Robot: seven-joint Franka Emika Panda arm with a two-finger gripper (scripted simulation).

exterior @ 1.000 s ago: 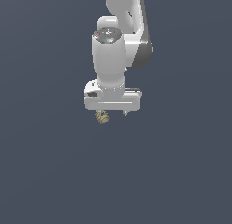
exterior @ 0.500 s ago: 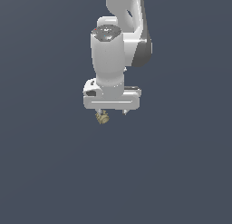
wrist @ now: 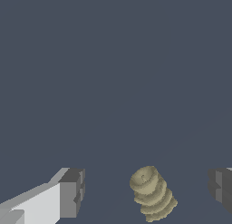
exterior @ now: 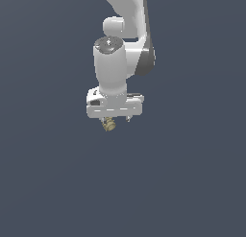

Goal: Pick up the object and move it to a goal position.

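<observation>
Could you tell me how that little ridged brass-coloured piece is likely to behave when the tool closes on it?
The brass piece looks rigid. Its rounded ridged body lies tilted, so it may roll. The tool sits open around it.

A plain slate-blue surface [exterior: 192, 183] fills both views, and it is the only thing in sight apart from the task's own things. It is flat and evenly coloured, with no markings, edges or seams. In the wrist view the same surface [wrist: 113, 60] shows only a faint diagonal change in shade.
</observation>
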